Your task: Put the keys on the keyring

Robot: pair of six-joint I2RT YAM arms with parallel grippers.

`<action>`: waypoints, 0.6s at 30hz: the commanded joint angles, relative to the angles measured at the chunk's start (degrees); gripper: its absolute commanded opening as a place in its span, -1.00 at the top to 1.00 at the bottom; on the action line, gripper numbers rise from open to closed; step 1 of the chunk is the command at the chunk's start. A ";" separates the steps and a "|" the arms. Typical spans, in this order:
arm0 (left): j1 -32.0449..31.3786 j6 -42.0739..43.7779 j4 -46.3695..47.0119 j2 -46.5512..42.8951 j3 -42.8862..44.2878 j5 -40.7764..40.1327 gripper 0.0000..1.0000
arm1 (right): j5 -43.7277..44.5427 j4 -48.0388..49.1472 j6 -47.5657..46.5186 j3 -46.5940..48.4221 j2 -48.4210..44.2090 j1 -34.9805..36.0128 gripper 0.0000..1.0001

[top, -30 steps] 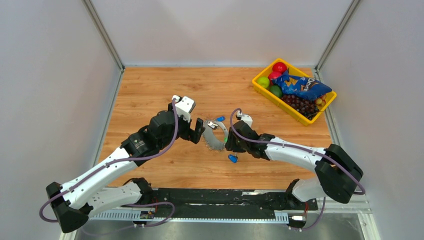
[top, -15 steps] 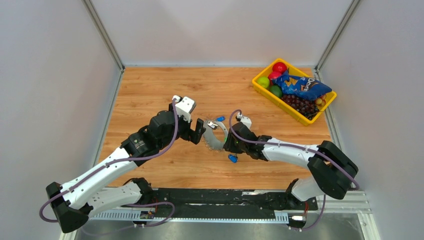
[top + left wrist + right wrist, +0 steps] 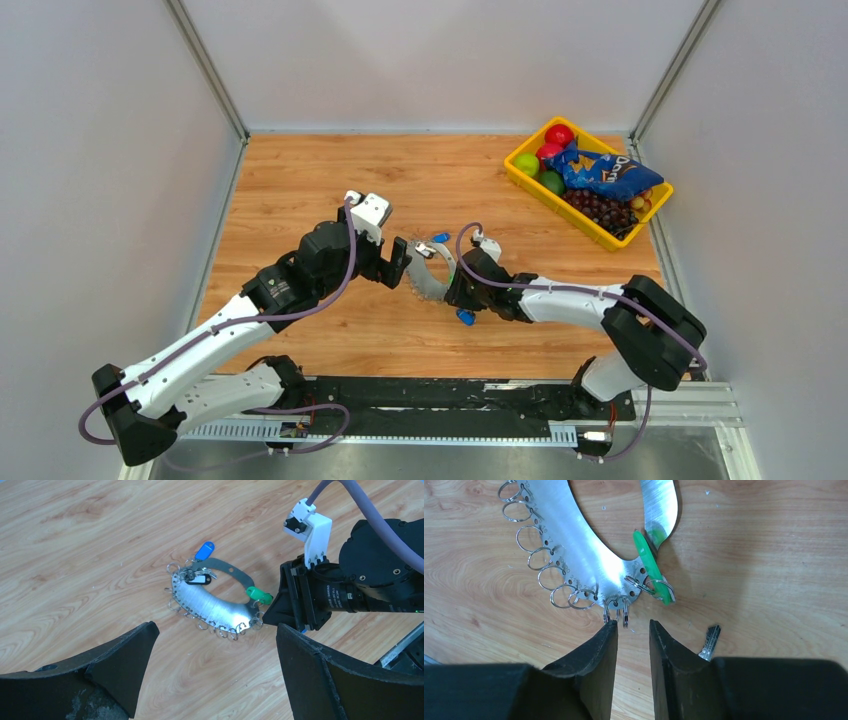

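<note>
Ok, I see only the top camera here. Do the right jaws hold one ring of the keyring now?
Observer: No. The right gripper has its jaws slightly apart and empty, just short of two small rings on the keyring edge.
Operator: And the green key?
Observer: The green key seems threaded on a ring at the keyring's tip.
Operator: The left jaws?
Observer: The left gripper is wide open and empty, the keyring lying beyond it.

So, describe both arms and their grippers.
The left arm and right arm have white shells, black joints and a purple cable running to a white box at the wrist. The left gripper and right gripper are black with wedge-shaped fingers; the right's body carries small white print.
</note>
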 commanded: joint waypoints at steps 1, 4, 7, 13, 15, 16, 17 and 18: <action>-0.10 -0.75 0.42 -0.66 0.01 0.28 -1.00 | -0.85 3.95 2.20 -0.44 1.18 0.32 0.38; -0.09 -0.75 0.44 -0.59 -0.02 0.29 -1.00 | -0.95 4.12 2.47 -0.60 1.54 0.36 0.43; -0.08 -0.67 0.35 -0.59 0.06 0.20 -1.00 | -0.86 4.13 2.58 -0.83 1.73 0.27 0.47; -0.04 -0.67 0.35 -0.51 0.06 0.01 -1.00 | -0.03 6.11 2.41 -0.71 2.49 0.32 0.57; -0.08 -0.66 0.34 -0.47 0.06 0.00 -1.00 | 0.08 6.41 1.97 -0.54 2.84 0.28 0.63; -0.09 -0.66 0.33 -0.48 0.07 0.00 -1.00 | 0.09 6.59 1.97 -0.56 2.97 0.27 0.69; -0.09 -0.66 0.38 -0.43 0.07 0.04 -1.00 | 0.16 6.84 1.92 -0.61 3.02 0.28 0.77; -0.07 -0.66 0.37 -0.39 0.07 -0.01 -1.00 | 0.24 7.06 1.84 -0.73 3.06 0.32 0.83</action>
